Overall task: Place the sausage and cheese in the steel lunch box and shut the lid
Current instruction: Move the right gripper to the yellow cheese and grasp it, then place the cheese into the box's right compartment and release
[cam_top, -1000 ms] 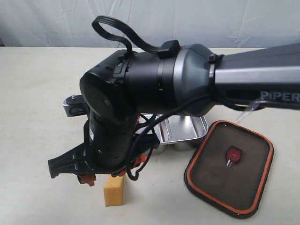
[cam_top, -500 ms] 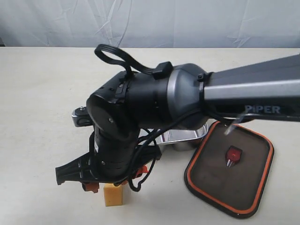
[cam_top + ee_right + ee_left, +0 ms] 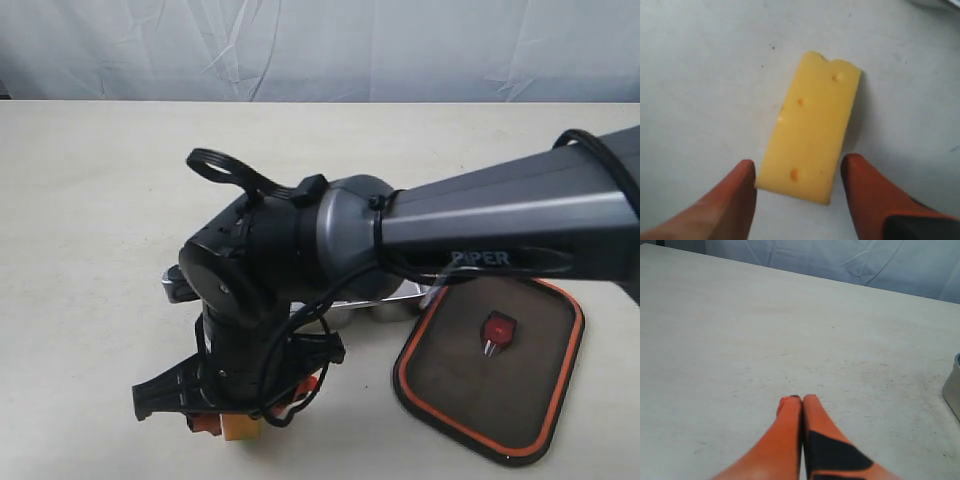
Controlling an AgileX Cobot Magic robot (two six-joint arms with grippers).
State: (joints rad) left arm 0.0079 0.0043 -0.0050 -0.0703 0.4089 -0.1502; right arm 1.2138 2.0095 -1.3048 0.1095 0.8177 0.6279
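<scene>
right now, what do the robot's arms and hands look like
The right arm is a grey tapered link marked PIPER in pale letters, ending in a black rounded wrist with a flat black cable looping over it. The right hand and left hand each have two tapered orange fingers with black patches.

Cheese (image 3: 810, 142) was yellow with orange dimples, my right fingers (image 3: 730, 200) orange, lid (image 3: 465, 375) smoky brown with orange rim and red valve (image 3: 497, 327), lunch box (image 3: 400, 303) shiny silver, table (image 3: 90, 200) cream.
</scene>
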